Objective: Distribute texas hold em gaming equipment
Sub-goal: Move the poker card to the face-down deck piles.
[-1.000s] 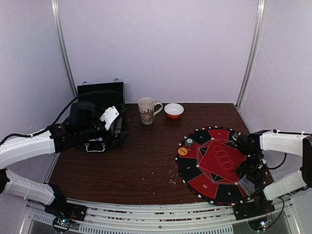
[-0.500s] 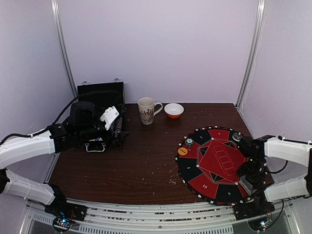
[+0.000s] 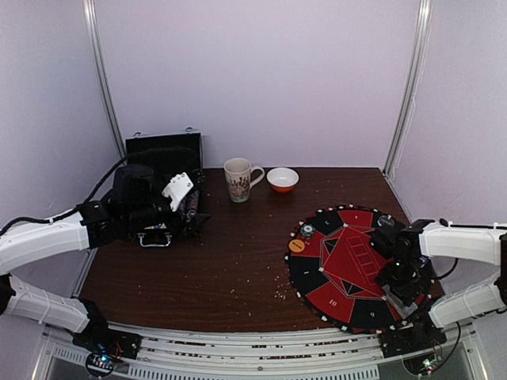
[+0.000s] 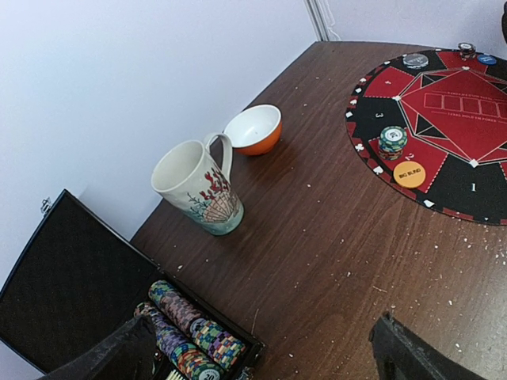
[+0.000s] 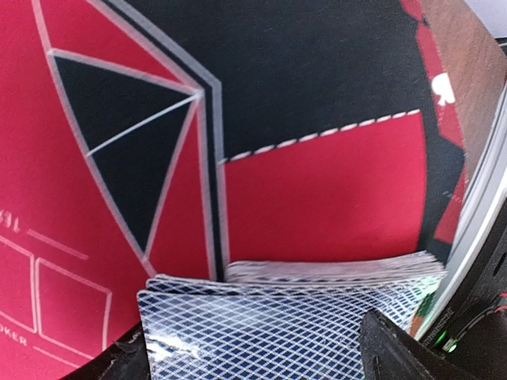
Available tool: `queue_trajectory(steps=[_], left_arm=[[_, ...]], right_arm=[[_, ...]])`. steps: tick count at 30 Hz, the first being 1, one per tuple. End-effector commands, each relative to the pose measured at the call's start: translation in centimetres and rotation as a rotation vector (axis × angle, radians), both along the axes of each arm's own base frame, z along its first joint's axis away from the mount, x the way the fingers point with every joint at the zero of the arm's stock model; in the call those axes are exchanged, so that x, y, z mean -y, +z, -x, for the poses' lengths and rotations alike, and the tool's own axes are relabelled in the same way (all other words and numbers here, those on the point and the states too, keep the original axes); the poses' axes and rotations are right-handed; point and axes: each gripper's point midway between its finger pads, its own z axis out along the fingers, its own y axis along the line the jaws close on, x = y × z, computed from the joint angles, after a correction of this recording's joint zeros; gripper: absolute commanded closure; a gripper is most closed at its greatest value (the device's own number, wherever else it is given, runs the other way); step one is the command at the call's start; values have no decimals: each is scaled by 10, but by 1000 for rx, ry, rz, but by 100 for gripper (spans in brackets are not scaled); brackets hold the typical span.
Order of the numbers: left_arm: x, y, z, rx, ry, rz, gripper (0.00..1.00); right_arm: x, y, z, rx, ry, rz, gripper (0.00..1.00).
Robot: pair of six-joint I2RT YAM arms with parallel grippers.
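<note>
One card deck sits under the open right end effector at the poker mat's four o'clock, likely for dealing. The left end effector hangs spread above the cased poker chips.

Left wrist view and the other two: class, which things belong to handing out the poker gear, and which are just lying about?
Belongs to the job: deck of cards, chip stack, BIG BLIND disc, chip rolls in the black case, poker mat.
Just lying about: patterned mug, orange-and-white bowl.
</note>
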Motion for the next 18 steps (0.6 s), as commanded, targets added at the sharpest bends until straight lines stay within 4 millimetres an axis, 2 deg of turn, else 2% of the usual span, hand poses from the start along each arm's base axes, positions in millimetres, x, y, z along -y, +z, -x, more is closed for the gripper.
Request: queue_trajectory(steps=[1,4,10,13,18], left_arm=[[-3,11,-2,40,2,23,2],[-3,11,-2,41,3,25,2],[-2,12,-1,40,-3,29,2],[-2,13,0,42,-5,32,2],[-3,14,0,42,-3,34,2]], right_arm=[[-69,-12,-42,146,-28,-301,14],[-57,-9,-31,124,-59,-258,15],[-17,1,-1,49,-119,-110,15],[-5,11,-3,45,-104,-56,14],[4,29,-14,-2,-36,13,9]])
